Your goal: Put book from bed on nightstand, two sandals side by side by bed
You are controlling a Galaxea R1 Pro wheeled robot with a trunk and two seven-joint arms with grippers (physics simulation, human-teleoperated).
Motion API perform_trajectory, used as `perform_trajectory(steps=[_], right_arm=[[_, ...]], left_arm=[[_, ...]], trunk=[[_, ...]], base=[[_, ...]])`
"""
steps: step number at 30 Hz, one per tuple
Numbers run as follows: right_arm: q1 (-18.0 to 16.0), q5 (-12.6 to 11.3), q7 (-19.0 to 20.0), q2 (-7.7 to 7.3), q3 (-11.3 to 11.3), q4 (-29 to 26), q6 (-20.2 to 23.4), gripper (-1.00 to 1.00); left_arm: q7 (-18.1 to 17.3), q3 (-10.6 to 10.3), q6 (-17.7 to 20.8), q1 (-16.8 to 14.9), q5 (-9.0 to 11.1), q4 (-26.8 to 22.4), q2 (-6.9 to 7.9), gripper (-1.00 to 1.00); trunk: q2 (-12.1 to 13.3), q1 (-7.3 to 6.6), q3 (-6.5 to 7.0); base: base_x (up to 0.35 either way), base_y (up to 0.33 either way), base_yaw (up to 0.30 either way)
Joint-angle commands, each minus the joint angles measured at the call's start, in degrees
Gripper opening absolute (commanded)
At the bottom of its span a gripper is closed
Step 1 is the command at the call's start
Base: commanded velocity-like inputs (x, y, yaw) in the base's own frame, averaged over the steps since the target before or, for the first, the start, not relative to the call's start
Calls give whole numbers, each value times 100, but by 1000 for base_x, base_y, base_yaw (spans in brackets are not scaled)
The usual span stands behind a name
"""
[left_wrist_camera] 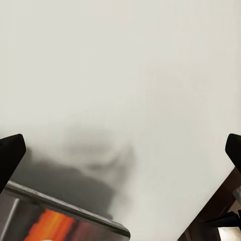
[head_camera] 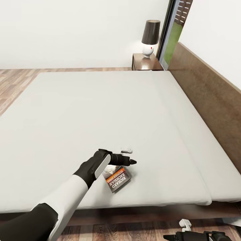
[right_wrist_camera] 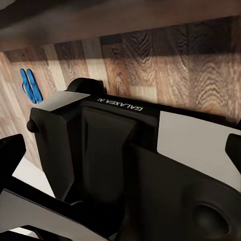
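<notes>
Main risk: we skate the book (head_camera: 117,180) across the slick mattress of the bed (head_camera: 100,110) or shove it off the near edge, since it's thin, flat and close to that edge, so the fingers may fail to get under it. Left gripper (head_camera: 129,156) is spread wide over the mattress, holding nothing; the book lies just at its 7 o'clock, partly under the wrist. Right gripper (head_camera: 174,237) hangs low by the floor; can't tell its opening. Nightstand (head_camera: 146,62) sits at 12 o'clock, well apart. Sandals (right_wrist_camera: 28,85) lie together on the floor.
</notes>
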Motion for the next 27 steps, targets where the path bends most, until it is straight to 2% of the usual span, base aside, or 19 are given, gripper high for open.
perform_trajectory(steps=[1,4,10,27], right_arm=[[-1,-45,11,-2,2,-1,60,100],[-3,-45,11,-2,2,-1,60,100],[-1,-45,11,-2,2,-1,60,100],[-1,-45,11,-2,2,-1,60,100]], left_arm=[[-14,0,21,-3,-6,-2,0,100],[-14,0,21,-3,-6,-3,0,100],[-14,0,21,-3,-6,-5,0,100],[-14,0,21,-3,-6,-2,0,100]], trunk=[[-2,0,-3],[-2,0,-3],[-242,131,-111],[-242,131,-111]], base=[[0,0,0],[0,0,0],[0,0,0],[0,0,0]])
